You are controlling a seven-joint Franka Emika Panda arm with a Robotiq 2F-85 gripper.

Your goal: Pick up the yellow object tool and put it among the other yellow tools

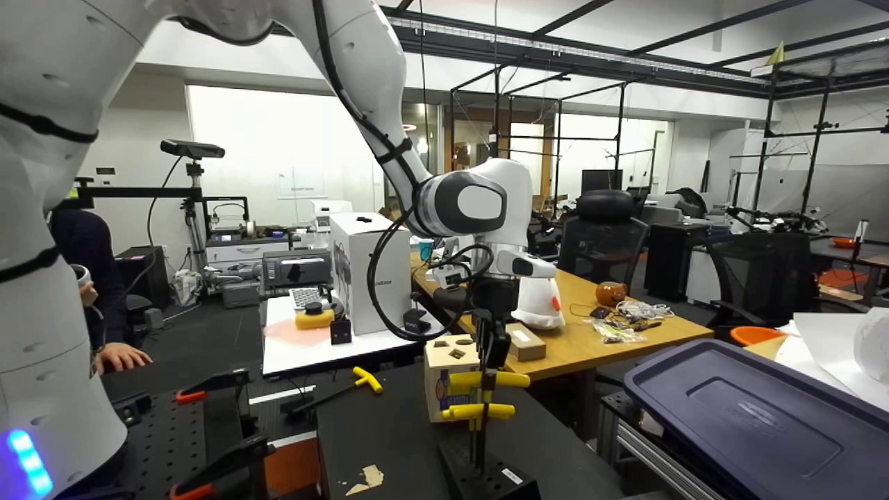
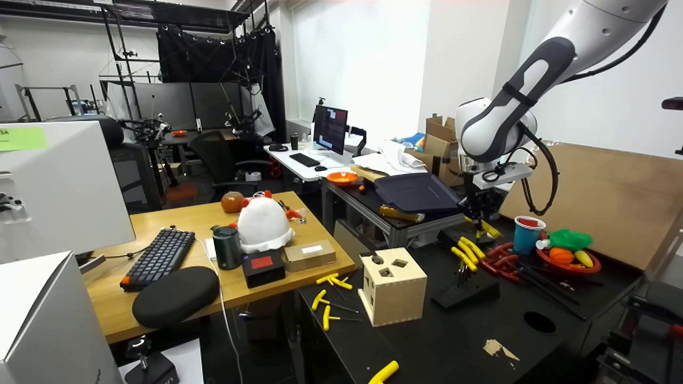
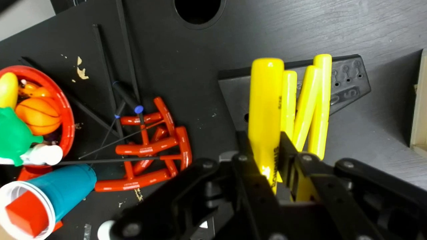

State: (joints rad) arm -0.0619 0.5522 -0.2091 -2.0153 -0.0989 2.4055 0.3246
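My gripper is shut on the thick handle of the yellow tool. In both exterior views the gripper points down with this handle across its fingertips. The other yellow tools stand in a black holder, their handles close together just beside and below the held one. They also show in both exterior views, with the holder under them. I cannot tell whether the held tool's shaft is in the holder.
A pale wooden box stands beside the holder. Loose yellow T-handled tools lie past it, and another lies at the table edge. Red-handled tools, a red bowl of toys and a blue cup stand close by.
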